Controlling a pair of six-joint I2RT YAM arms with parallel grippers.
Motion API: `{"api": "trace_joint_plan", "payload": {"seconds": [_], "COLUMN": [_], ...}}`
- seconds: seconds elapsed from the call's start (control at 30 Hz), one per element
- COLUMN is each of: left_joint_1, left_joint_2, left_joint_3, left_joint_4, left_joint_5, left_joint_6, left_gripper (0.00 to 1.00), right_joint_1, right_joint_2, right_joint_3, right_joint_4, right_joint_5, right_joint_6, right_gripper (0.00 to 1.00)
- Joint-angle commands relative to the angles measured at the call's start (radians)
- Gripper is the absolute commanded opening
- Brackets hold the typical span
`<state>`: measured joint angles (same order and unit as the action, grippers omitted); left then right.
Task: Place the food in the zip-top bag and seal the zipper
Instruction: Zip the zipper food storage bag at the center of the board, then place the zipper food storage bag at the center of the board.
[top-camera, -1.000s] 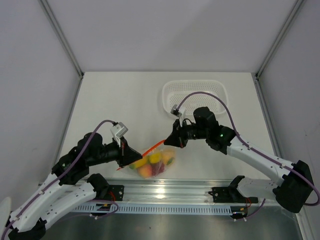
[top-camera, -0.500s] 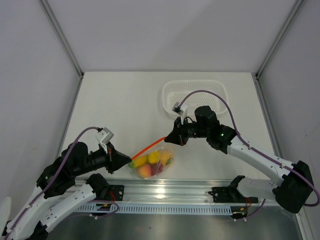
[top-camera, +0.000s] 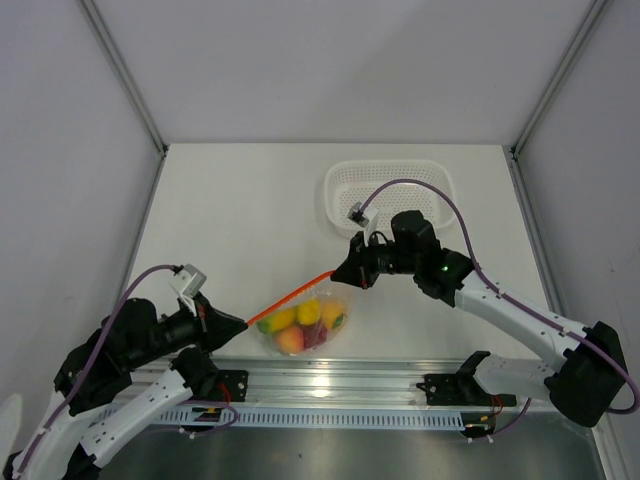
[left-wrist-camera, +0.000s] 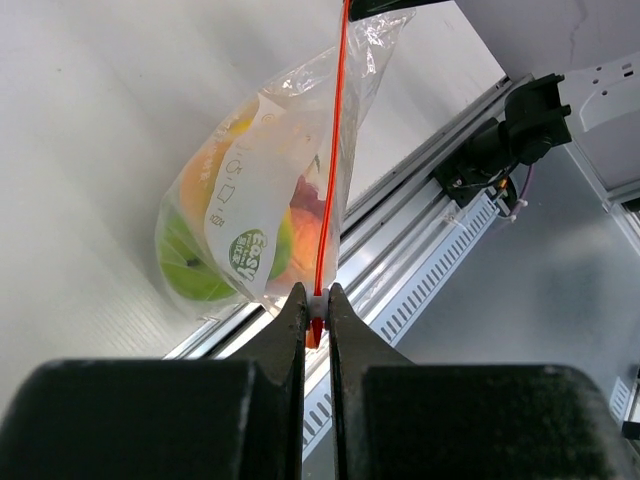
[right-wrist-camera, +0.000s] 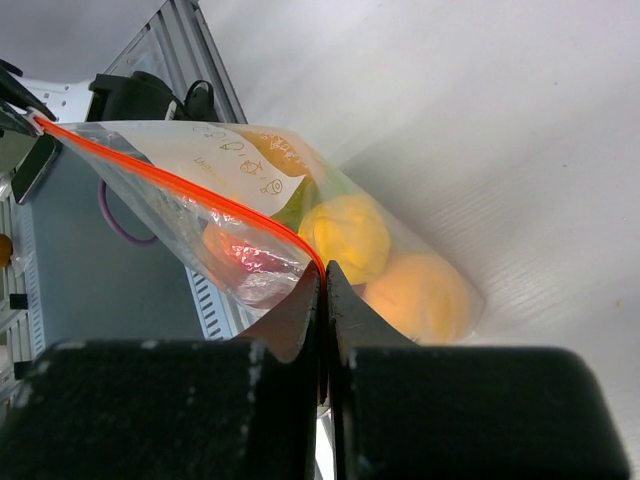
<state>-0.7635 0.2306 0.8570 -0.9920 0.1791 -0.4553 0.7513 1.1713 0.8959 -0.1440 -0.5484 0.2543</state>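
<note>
Top external view shows the zip-top bag near the front edge of the table, between the two arms, with the food inside it. The zipper is stretched in a straight taut line from lower left to upper right. The left gripper pinches its left end and the right gripper its right end.

On the left wrist camera, the left gripper's jaws are nearly together, with only the thin red-orange strip between them. The green-and-yellow mango sits low in the pouch.

On the right wrist camera, the right gripper is likewise clamped tight on the strip, above a yellow piece, an orange fruit and the dark red grape bunch.

A white basket stands on the far right of the table, well apart from the bag. A metal rail runs along the near edge.
</note>
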Motion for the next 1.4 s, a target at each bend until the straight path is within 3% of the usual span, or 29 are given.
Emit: {"api": "trace_joint_plan", "payload": {"seconds": [0.0,0.43,0.63,0.7,0.77,0.8,1.03,1.37], "left_joint_1": [-0.005,-0.005,-0.005,-0.005,-0.005,-0.005,-0.005,-0.005], "left_joint_2": [-0.022,-0.039,-0.042,-0.053,-0.062,-0.069,-0.063,-0.034], "left_joint_3": [0.040,0.040,0.063,0.086,0.094,0.108,0.157,0.169], "left_joint_4": [-0.037,-0.059,-0.069,-0.085,-0.097,-0.099,-0.051,-0.008], "left_joint_5": [-0.027,-0.047,-0.111,-0.180,-0.251,-0.288,-0.323,-0.310], "left_joint_6": [-0.026,-0.039,-0.046,-0.063,-0.077,-0.077,-0.031,0.001], "left_gripper": [0.00,0.01,0.34,0.57,0.74,0.77,0.99,1.00], "right_joint_1": [-0.015,-0.001,0.045,0.057,0.062,0.063,0.068,0.030], "right_joint_2": [0.007,0.036,0.096,0.119,0.155,0.169,0.321,0.697], "right_joint_3": [-0.008,0.009,0.064,0.090,0.122,0.136,0.303,0.667], "right_joint_4": [0.034,0.040,0.020,0.024,0.026,0.029,0.024,-0.023], "right_joint_5": [0.041,0.025,0.039,0.038,0.033,0.031,0.007,0.044], "right_joint_6": [0.000,0.005,-0.015,-0.015,-0.013,-0.015,0.003,0.108], "right_gripper": [0.00,0.00,0.00,0.00,0.00,0.00,0.00,0.00]}}
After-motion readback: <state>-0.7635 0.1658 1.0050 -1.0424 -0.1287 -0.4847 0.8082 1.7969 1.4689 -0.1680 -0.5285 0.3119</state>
